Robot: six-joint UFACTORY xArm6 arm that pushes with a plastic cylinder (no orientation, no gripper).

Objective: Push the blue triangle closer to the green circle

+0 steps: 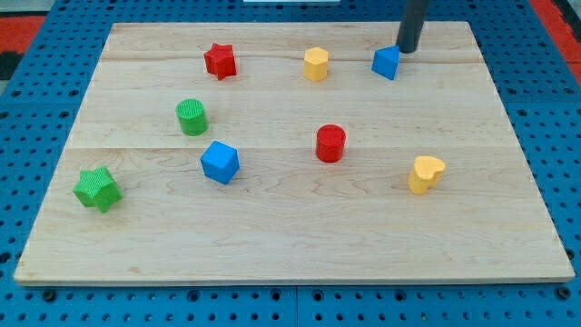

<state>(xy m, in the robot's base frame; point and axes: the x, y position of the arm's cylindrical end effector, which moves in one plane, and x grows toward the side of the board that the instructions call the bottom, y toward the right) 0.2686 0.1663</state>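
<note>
The blue triangle point(386, 63) lies near the board's top edge, right of centre. My tip point(407, 50) stands just to its upper right, touching it or nearly so. The green circle point(192, 117) stands on the left half of the board, far from the triangle, to its lower left.
A yellow hexagon block point(315, 64) lies left of the triangle, between it and the circle. A red star point(220, 61), red cylinder point(330, 143), blue cube point(219, 162), green star point(96, 188) and yellow heart point(425, 173) are spread over the wooden board point(290, 245).
</note>
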